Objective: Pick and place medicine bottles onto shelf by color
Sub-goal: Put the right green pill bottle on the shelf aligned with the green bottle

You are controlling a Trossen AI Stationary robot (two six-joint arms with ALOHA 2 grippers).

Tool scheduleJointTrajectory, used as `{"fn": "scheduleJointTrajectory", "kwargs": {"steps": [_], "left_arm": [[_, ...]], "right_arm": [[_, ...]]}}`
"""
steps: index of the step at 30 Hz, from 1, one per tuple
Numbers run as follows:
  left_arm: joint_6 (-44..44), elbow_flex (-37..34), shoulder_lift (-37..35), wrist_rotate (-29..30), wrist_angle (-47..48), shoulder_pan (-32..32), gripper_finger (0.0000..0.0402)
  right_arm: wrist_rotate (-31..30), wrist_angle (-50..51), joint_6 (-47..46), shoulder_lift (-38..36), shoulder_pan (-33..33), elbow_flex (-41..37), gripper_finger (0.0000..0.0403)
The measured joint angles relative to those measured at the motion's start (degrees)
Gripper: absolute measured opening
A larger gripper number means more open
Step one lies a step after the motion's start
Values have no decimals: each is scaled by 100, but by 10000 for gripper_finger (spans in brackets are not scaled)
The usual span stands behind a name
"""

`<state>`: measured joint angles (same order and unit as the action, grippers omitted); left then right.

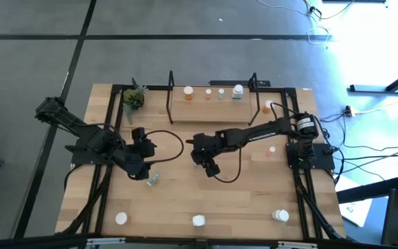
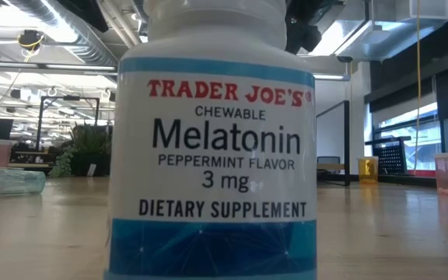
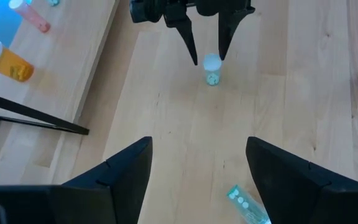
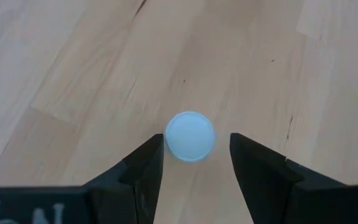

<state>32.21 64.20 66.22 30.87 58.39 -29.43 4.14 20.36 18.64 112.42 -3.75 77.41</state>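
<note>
right gripper [image 4: 196, 163]: open, not holding anything | small green bottle [image 4: 190, 135]: stands between its fingers, near the tips, not touching | risk: a finger may bump it and knock it over | left gripper [image 3: 197, 165]: open, waits nearby

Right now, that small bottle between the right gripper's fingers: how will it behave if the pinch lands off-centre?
The small bottle stands upright, narrow with a white cap, so a one-sided push probably tips it. It is round, so once down it would likely roll, as the pale green bottle lying by the left gripper suggests. The right gripper stands open around the cap; the smooth plastic may slip.
</note>
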Motion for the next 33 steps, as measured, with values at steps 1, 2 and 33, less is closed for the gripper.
{"fn": "scheduleJointTrajectory", "kwargs": {"steps": [1,2,33], "left_arm": [[23,0,0,0,0,0,254],[26,0,0,0,0,1,255],[66,0,0,-2,1,2,255]], "right_arm": [[0,-6,-2,17,0,0,188],[0,-4,-8,32,0,0,188],[195,-105,-13,162,0,0,111]]}}
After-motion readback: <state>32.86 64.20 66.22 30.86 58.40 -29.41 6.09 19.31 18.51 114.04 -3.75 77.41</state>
